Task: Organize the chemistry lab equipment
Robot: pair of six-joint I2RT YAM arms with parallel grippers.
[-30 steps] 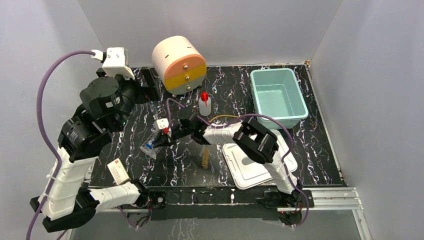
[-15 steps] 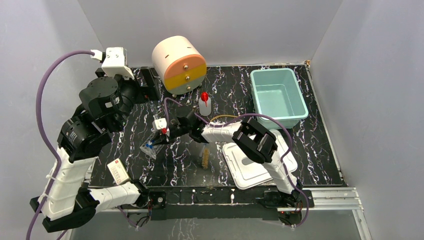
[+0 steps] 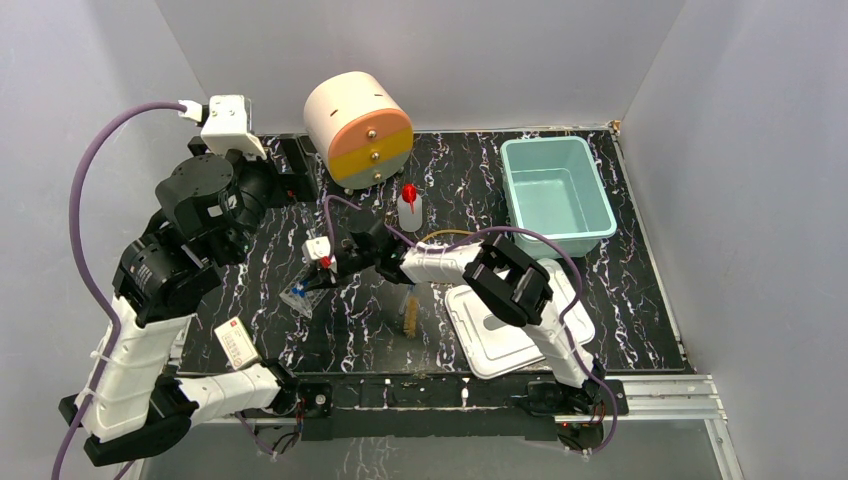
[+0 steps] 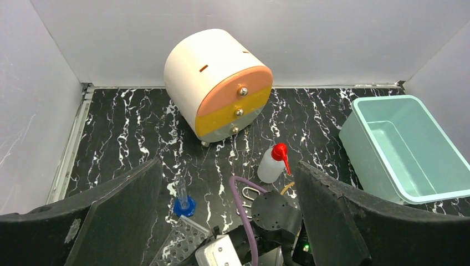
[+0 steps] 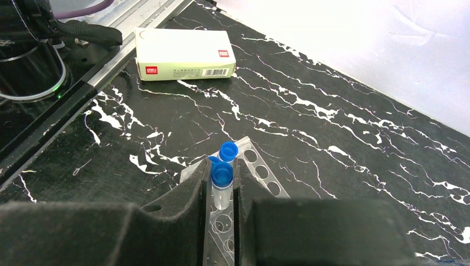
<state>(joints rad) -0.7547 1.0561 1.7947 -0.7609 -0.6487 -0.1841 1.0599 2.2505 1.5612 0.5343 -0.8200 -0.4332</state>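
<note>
Blue-capped tube (image 5: 222,185), black white-veined table (image 5: 343,138)

The table (image 5: 343,138) is gleaming glossy, black and marbled. The tube (image 5: 222,188) and rack (image 5: 260,172) are looking like clear smooth plastic, the pads (image 5: 166,221) matt and grainy, the box (image 5: 185,54) at eleven o'clock matt card, the bin (image 4: 363,147) smooth plastic.

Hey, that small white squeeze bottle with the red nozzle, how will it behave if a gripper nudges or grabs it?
The white squeeze bottle stands upright on a narrow base, so a push near its red nozzle would probably tip it. Its walls look like soft plastic, likely to give under a grip. Probably light; its fill is not visible.
</note>
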